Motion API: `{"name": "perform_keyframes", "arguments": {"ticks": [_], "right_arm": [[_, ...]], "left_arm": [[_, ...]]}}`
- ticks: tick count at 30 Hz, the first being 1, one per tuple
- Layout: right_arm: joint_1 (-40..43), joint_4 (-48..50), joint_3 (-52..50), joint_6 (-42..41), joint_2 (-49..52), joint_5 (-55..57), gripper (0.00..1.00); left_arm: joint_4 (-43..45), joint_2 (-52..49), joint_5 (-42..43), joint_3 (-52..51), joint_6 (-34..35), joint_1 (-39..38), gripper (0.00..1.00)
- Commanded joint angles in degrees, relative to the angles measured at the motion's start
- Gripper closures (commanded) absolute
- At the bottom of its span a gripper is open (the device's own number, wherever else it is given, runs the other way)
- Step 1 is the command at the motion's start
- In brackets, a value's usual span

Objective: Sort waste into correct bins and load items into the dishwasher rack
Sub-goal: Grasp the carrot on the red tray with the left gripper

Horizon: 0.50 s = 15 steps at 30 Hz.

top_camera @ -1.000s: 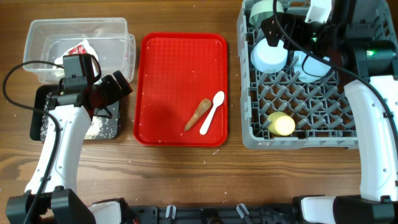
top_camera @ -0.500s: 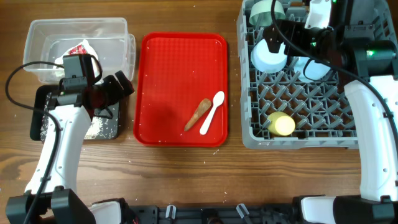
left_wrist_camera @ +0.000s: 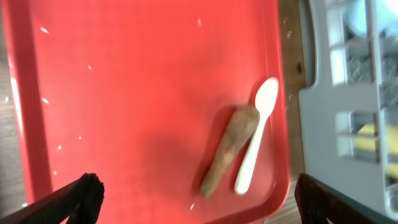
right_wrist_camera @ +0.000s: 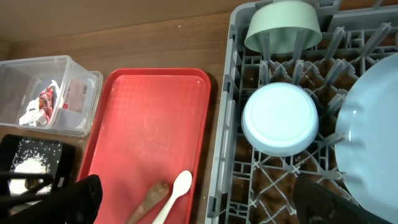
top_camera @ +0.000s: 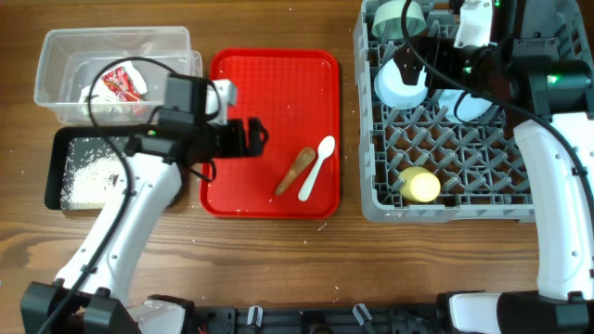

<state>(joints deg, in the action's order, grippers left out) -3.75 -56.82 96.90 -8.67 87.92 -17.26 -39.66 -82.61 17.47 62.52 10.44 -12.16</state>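
On red tray [top_camera: 269, 93], brown stick [top_camera: 295, 171] and white spoon [top_camera: 316, 167] ahead of wide-open, empty left claw [top_camera: 255, 137].

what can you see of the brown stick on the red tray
The brown stick is one matte, slightly rough-looking piece, thick and rounded at one end and tapering to a narrow tip. It lies flat and diagonal on the red tray, in the part nearest the dishwasher rack, thick end pointing toward the rack. The white spoon lies alongside it on the rack side, and its handle seems to touch the stick near the thick end. Nothing else touches it.
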Motion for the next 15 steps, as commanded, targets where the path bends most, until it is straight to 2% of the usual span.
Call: {"name": "perform_keyframes", "arguments": {"ticks": [1,7,13,15], "right_arm": [[-0.1,-0.2,0.3,1.2,0.7,1.6,0.0],[-0.1,-0.5,0.3,1.2,0.7,1.6,0.0],[-0.1,-0.6,0.3,1.0,0.7,1.6,0.0],[-0.1,-0.9,0.3,1.0,0.7,1.6,0.0]], "left_arm": [[-1.2,-3.3,-10.4,0.9,-5.1,-6.7,0.0],[6.8,-19.3,-12.0,0.9,-10.6,-14.3,0.0],[8.9,-21.7,-11.8,0.9,-15.5,-18.7,0.01],[9.8,-22.0,-11.9,0.9,-16.2,-19.0,0.05]]}}
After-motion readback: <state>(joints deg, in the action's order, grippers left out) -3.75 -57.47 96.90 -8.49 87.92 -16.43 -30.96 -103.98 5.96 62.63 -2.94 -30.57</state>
